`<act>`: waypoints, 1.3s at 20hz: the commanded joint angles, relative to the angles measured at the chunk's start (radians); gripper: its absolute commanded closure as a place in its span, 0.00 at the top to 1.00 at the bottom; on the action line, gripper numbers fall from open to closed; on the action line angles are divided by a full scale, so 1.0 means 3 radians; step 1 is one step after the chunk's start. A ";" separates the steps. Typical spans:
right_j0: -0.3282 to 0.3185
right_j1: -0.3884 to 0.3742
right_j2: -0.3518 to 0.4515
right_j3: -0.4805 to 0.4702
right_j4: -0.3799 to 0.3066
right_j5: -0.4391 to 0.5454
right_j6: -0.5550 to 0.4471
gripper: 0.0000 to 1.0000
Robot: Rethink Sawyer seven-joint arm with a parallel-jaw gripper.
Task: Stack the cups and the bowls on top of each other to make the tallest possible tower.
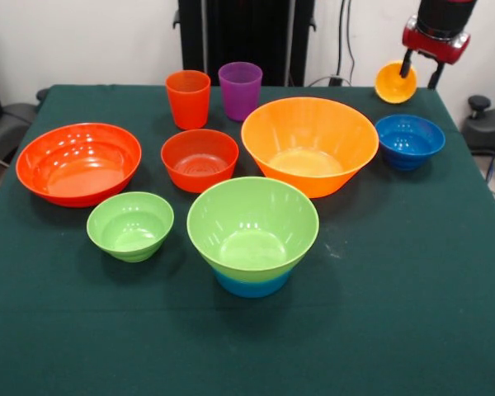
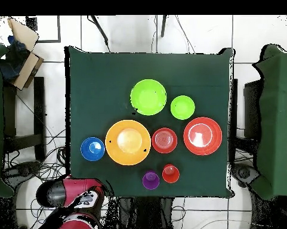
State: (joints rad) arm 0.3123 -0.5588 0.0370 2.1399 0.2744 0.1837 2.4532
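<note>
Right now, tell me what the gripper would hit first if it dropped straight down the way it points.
Probably the dark blue bowl. The gripper, holding the yellow cup, hangs above the table's far corner, with that bowl just below it in the front view; depth is unclear, so it could miss.

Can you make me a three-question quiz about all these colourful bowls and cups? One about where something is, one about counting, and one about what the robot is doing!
1. What stands right beside the purple cup?
A. the orange-red cup
B. the dark blue bowl
C. the small green bowl

2. How many green bowls are there?
A. one
B. two
C. four

3. What is the gripper doing?
A. holding a yellow cup
B. resting inside the big orange bowl
C. pressing on the table

Answers:
1 A: the two cups stand side by side at the table's far edge.
2 B: the small one, plus the large green bowl nested on the light blue bowl.
3 A: its fingers grip the cup, tilted, in the air.
</note>
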 commanded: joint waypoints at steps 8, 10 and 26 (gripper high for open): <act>0.0004 0.0089 0.0142 -0.0139 -0.0061 0.0074 0.0260 1.00; -0.0002 0.0105 0.0139 -0.0147 -0.0066 0.0080 0.0249 1.00; -0.0506 0.0323 0.0459 -0.0204 -0.0258 0.0361 -0.0107 1.00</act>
State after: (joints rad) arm 0.2307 -0.5110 0.0701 2.1395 0.2476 0.1902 2.4532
